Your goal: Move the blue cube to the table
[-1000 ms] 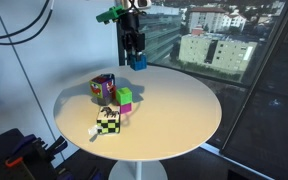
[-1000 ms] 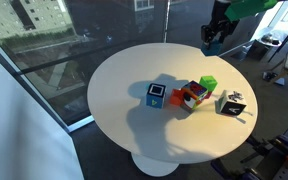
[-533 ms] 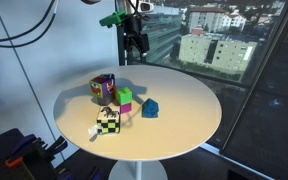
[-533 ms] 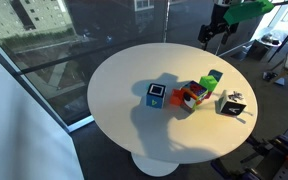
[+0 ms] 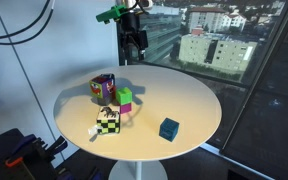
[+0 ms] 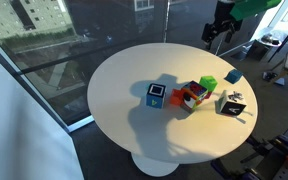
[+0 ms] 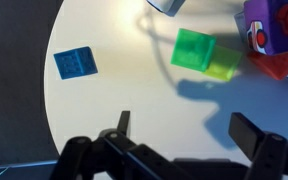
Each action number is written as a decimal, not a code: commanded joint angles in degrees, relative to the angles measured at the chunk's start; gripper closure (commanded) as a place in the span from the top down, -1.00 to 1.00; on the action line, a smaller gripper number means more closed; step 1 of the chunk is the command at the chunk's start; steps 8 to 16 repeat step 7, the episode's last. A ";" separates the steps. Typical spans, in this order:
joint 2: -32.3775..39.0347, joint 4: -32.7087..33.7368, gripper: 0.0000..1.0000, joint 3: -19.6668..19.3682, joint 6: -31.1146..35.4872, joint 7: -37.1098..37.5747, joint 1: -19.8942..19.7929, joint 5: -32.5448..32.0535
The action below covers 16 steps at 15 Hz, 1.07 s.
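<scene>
Blue cube (image 5: 169,128) sits on the table (image 5: 196,98); gripper (image 7: 184,124) spread empty.

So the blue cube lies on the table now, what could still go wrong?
1. The blue cube sits close to the edge of the table in the wrist view; a small push might send it off.
2. The tool hangs open above; coming down carelessly, it may hit the green cube.
</scene>
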 commanded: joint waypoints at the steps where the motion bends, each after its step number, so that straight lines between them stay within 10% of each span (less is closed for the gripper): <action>1: -2.72 -0.96 1.00 0.69 -2.78 -3.68 -0.57 1.30; 16: -1.88 -0.04 1.00 0.84 -2.55 -3.66 -0.47 1.18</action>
